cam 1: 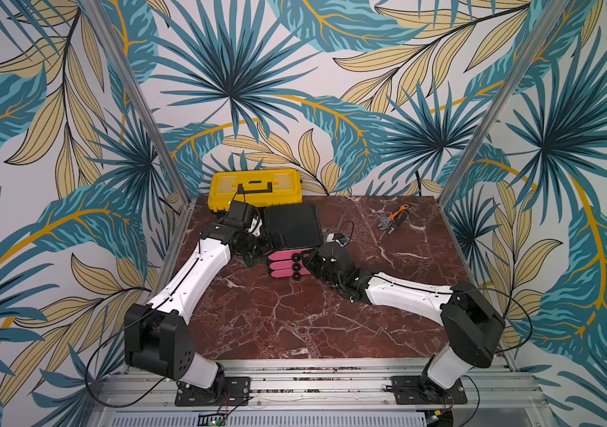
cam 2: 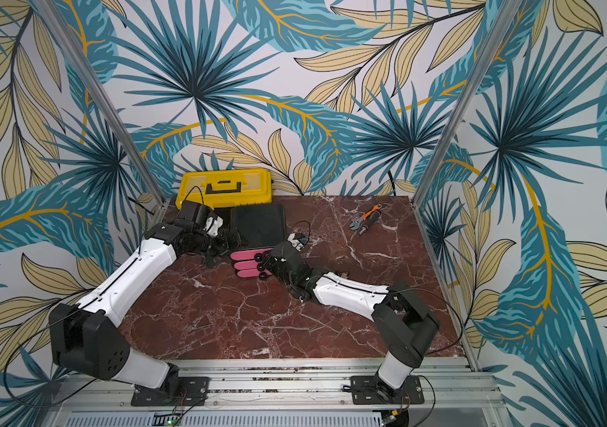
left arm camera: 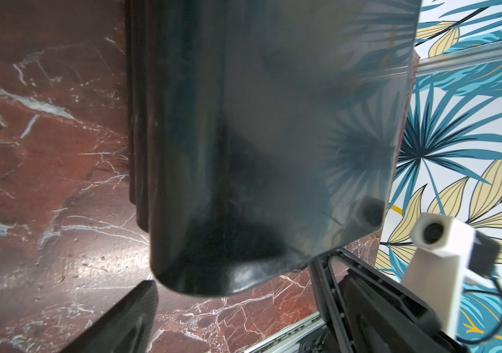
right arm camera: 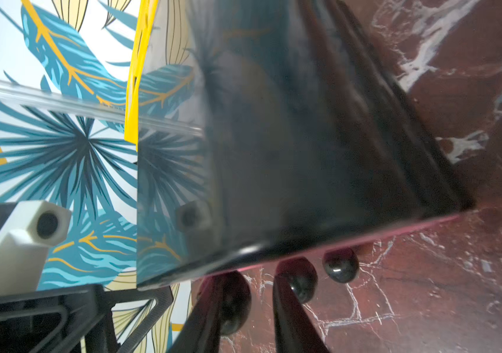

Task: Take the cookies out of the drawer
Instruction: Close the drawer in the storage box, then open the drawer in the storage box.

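**Cookies:** mostly hidden behind the right arm (presumably on the counter to the right of the drawer unit (cam 1: 292,223), whose three pink drawers (cam 1: 281,264) look shut).

**Left pincer** (cam 1: 254,255): beside the unit's 9 o'clock side, likely placed to brace it against a pull. It is fully open.

**Right pincer** (right arm camera: 245,284): at the drawer knobs (right arm camera: 340,264), about 5 o'clock of the unit, jaws partly apart and gripping nothing visible.

**Surroundings:** a yellow toolbox (cam 1: 255,188) at 11 o'clock and a wrench (cam 1: 392,220) at 2 o'clock on the counter (cam 1: 294,325) obstruct nothing.
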Motion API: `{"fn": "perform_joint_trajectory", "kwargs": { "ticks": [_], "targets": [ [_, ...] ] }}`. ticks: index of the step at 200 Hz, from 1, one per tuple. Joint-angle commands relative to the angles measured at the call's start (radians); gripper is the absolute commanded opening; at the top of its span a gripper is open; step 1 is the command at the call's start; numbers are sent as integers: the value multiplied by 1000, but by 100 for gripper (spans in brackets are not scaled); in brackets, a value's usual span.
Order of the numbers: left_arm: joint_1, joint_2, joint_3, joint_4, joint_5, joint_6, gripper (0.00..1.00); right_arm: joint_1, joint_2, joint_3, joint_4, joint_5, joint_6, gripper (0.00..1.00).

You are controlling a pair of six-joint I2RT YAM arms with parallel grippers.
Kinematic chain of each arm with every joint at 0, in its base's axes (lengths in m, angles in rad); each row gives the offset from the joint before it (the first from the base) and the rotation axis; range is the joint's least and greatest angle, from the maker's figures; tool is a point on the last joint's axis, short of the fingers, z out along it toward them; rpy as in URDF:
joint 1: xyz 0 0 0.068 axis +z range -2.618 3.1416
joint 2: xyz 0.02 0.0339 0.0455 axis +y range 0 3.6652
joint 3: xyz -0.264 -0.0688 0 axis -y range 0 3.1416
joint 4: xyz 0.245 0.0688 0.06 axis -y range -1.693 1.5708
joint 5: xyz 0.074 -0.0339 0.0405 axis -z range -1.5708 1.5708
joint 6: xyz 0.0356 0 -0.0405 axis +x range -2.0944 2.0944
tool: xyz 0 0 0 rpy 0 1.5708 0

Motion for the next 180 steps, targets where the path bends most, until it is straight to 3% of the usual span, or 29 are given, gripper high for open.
{"fn": "perform_joint_trajectory", "kwargs": {
  "ticks": [1,32,70,134,180],
  "targets": [
    [5,0,30,61,23,-15,100,3,-69,-100,69,67,45,38],
    [4,21,2,91,19,-27,100,8,-72,-203,207,11,21,46],
    [3,19,-49,126,39,-46,100,7,40,-263,503,-79,-6,56],
    [4,12,-54,97,41,-18,100,9,183,-277,732,-72,20,57],
    [4,20,-61,86,43,-5,100,18,248,-257,780,-84,43,57]
  ]
}}
